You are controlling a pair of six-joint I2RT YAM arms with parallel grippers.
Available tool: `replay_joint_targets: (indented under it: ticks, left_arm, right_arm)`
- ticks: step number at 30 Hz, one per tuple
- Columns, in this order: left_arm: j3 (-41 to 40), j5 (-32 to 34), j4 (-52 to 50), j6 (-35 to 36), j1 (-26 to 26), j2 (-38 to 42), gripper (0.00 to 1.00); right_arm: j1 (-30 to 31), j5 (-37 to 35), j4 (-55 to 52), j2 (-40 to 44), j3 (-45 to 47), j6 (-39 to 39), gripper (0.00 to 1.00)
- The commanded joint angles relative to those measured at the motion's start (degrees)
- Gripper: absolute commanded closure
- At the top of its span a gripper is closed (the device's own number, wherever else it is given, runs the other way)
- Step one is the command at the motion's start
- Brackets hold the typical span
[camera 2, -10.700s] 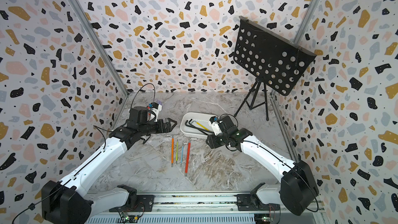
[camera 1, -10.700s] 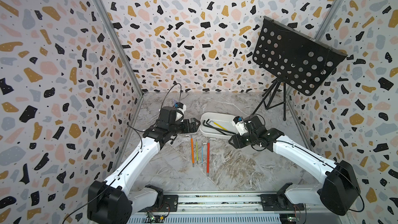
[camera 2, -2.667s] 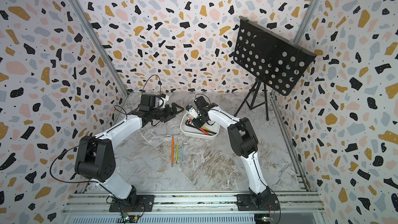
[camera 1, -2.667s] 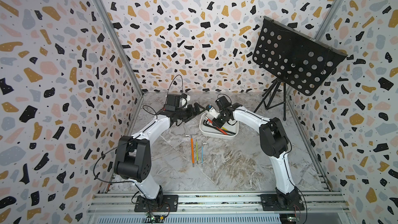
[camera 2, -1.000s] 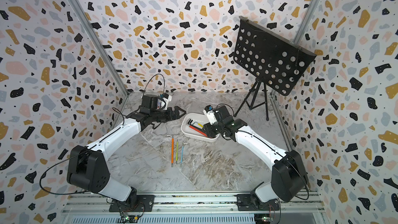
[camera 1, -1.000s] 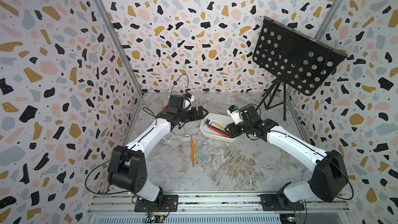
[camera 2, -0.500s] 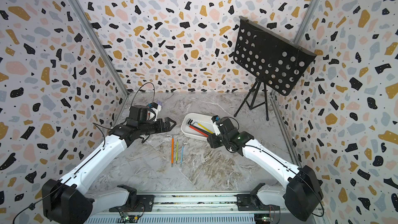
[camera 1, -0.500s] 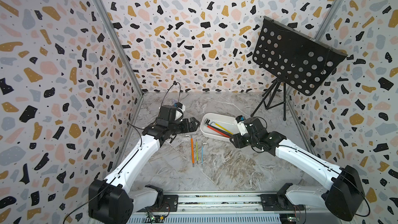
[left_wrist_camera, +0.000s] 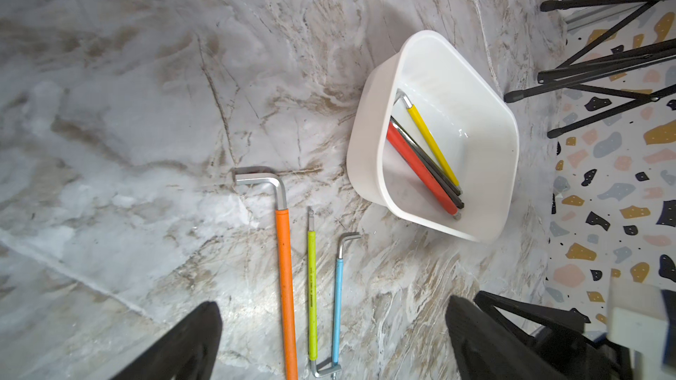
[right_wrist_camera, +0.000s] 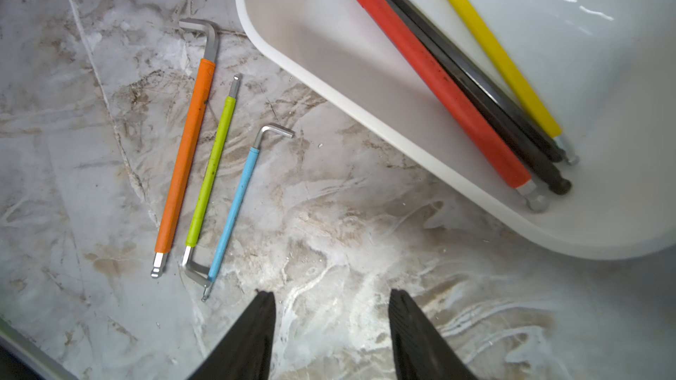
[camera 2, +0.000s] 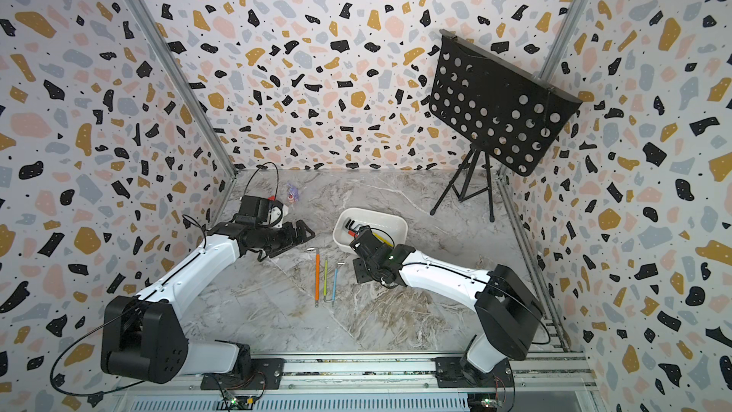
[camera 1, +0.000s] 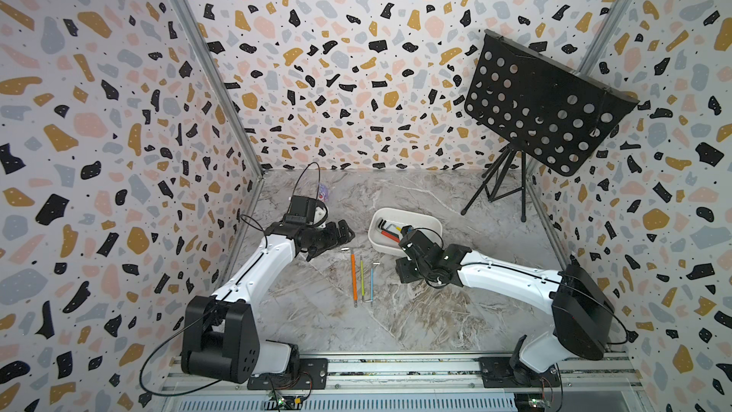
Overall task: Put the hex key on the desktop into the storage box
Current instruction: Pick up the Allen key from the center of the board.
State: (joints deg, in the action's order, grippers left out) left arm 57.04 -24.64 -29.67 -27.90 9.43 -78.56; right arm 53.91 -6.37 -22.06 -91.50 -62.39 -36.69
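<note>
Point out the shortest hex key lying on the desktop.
The blue key, on the side of the row toward the box. The green key beside it is longer, and the orange key longest and thickest.

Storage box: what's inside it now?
Three hex keys lie in the storage box: red key, black key, yellow key. In both top views the right arm covers its near corner, hiding that part.
</note>
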Motion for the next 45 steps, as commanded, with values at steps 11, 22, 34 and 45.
replay_joint_targets:
  ticks: [11, 22, 34, 45]
  left_arm:
    - [2.86, -0.19, -4.53, 2.11, -1.84, 0.58, 0.0]
    - [3.52, 3.35, -6.65, 2.94, -4.86, 2.24, 0.0]
    - [3.52, 2.35, -6.53, 2.85, -5.04, 2.95, 0.0]
    - [3.52, 1.82, -6.36, 2.6, -5.12, 2.83, 0.0]
  right_arm:
    - [4.68, -0.58, -2.64, -12.73, -13.53, -4.56, 0.49]
    - [6.9, -0.99, -5.67, -22.28, -20.55, -6.56, 0.5]
    - [9.29, -0.48, -5.5, -26.88, -21.37, -7.7, 0.54]
    - [9.63, -3.69, -6.62, -27.8, -18.31, -6.74, 0.61]
